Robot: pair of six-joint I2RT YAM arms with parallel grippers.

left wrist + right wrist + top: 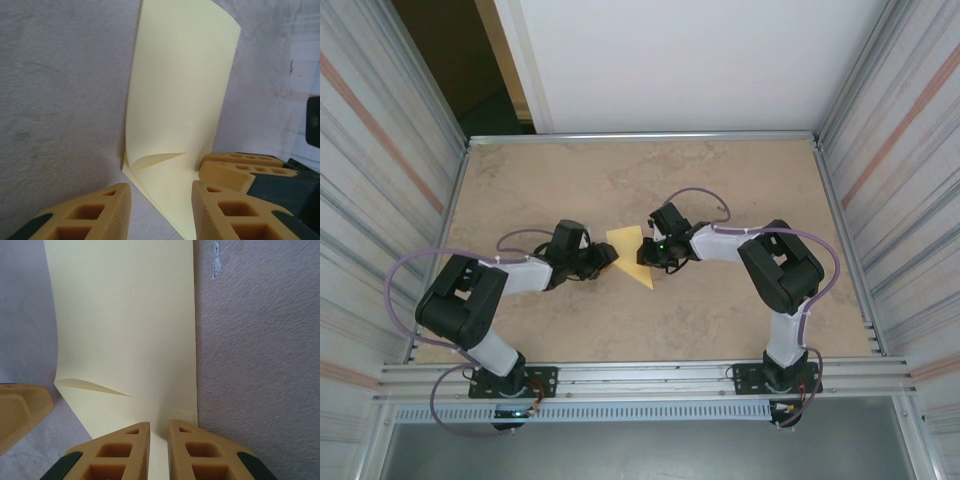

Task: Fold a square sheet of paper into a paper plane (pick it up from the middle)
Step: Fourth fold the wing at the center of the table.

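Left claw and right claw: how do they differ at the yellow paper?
The left claw stands partly open, a corner of the yellow paper between its jaws; the right claw is nearly shut, pinching the paper's edge. The left claw sits at the sheet's left, the right claw at its right. Both are orange-fingered and work the same sheet.

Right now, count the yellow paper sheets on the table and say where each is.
1. The yellow sheet lies partly folded on the table, between the left gripper and the right gripper. Another could be hidden underneath.
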